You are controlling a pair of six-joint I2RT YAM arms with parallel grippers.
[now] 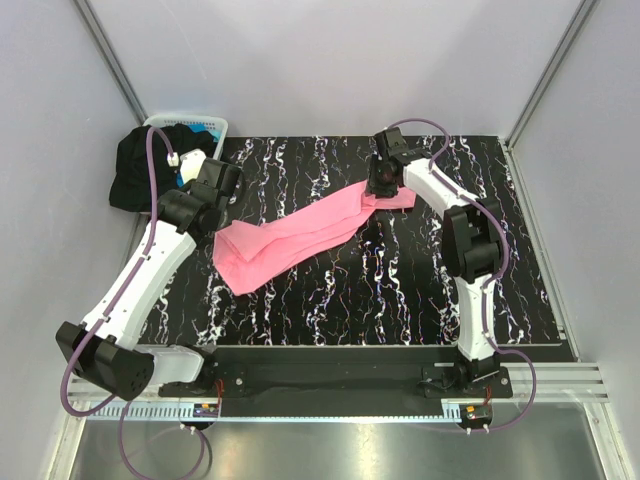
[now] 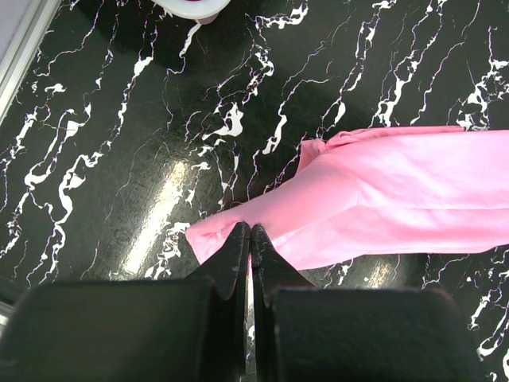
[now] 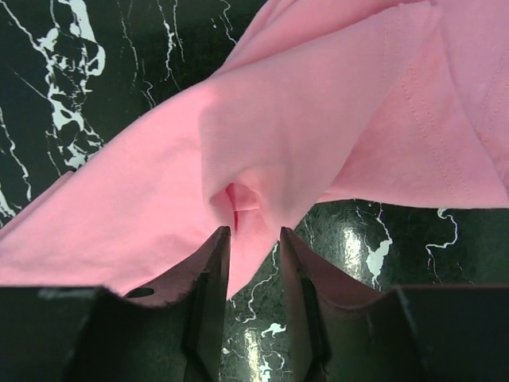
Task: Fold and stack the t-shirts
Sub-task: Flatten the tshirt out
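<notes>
The bright pink t-shirt (image 1: 290, 235) lies in a long band across the black marbled table, from left front to right back. My left gripper (image 1: 222, 232) is shut high above its left edge (image 2: 238, 227), with nothing between the tips (image 2: 250, 232). My right gripper (image 1: 381, 188) is at the band's other end. Its jaws stand apart, with a puckered fold of pink cloth (image 3: 246, 203) hanging between them, and the table shows beside the right finger (image 3: 298, 263). The black t-shirt (image 1: 140, 168) is heaped at the back left. A bit of blue cloth (image 1: 203, 131) shows in the basket.
A white slotted basket (image 1: 190, 123) stands at the table's back left corner, with the black shirt spilling over its side. Grey walls close in the table on the left, back and right. The arms' base rail runs along the near edge (image 1: 340, 378).
</notes>
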